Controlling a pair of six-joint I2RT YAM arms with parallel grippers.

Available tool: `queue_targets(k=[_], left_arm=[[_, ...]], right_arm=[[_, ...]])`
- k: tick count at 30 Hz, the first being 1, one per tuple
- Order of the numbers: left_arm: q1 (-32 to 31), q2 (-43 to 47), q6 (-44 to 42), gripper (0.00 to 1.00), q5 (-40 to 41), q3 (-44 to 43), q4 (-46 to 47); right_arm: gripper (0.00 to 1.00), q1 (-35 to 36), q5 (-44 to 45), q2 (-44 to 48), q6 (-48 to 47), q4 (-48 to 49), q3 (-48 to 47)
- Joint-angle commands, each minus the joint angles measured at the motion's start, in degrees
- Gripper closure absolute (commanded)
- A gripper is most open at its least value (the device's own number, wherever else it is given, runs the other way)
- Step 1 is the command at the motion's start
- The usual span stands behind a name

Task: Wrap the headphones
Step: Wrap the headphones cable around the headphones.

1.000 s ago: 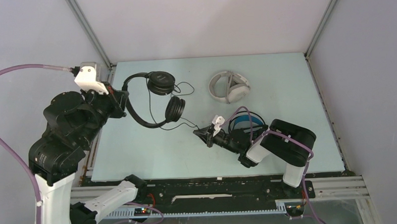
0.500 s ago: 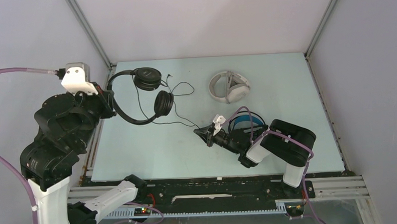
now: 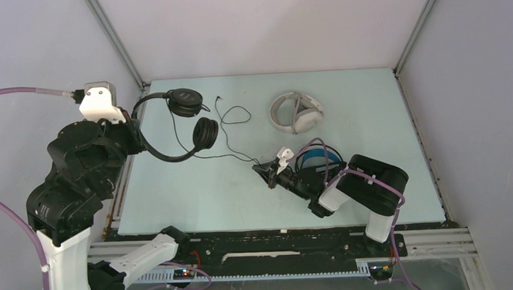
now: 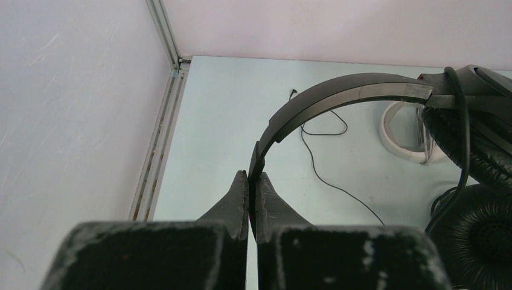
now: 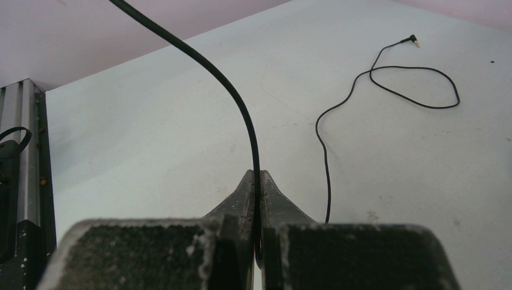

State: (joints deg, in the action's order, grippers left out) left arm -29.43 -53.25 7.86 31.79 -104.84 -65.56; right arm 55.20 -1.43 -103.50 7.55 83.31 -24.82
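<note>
at left edge, left gripper (image 4: 249, 179) clamps black headphones (image 3: 206, 133) by headband (image 4: 338, 96); right gripper (image 5: 256, 179) pinches thin cable (image 5: 240, 107) (lettering illegible)

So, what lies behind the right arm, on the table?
Partly hidden there are black headphones with blue accents: only a blue arc and some black band show past the right arm. The arm covers the earcups and any cable.

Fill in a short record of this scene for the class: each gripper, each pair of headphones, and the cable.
left gripper: shut on the headband of the slim black headphones
right gripper: shut on the thin black cable
cable end: plug lies loose on the table
white-grey headphones: on the table, far side, untouched
black-blue headphones: partly hidden behind the right arm
</note>
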Motion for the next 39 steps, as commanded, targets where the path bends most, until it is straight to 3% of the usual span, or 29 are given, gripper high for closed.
queue_targets(k=[1,5,12,20,27,33,39], left_arm=[[0.5,-1.4,-0.5,1.0,-3.6,-3.7,0.2],[0.5,-1.9,-0.5,1.0,-10.2,-2.2,-1.1],[0.4,-0.4,-5.4,1.0,-31.0,6.8,0.1],[0.3,-0.4,-6.7,1.0,-48.3,14.0,0.8],[-3.6,-1.2,-9.2,1.0,-49.1,20.3,-0.1],[-9.3,-2.5,-10.7,1.0,-46.5,23.2,0.9],[-12.9,-5.2,-12.5,1.0,-32.7,24.7,-1.1]], right_arm=[[1.0,-1.1,3.3,-0.7,0.8,3.4,0.3],[1.0,-2.7,3.6,-0.5,2.5,3.4,0.0],[1.0,-7.0,2.1,1.4,4.4,3.0,-0.8],[1.0,-8.7,-0.7,8.4,2.6,-6.1,-3.0],[1.0,-11.6,-3.6,18.0,1.8,-18.6,-4.7],[1.0,-14.8,-8.8,24.9,-0.5,-40.8,-12.8],[1.0,-16.7,-15.5,29.0,0.5,-58.8,-19.6]])
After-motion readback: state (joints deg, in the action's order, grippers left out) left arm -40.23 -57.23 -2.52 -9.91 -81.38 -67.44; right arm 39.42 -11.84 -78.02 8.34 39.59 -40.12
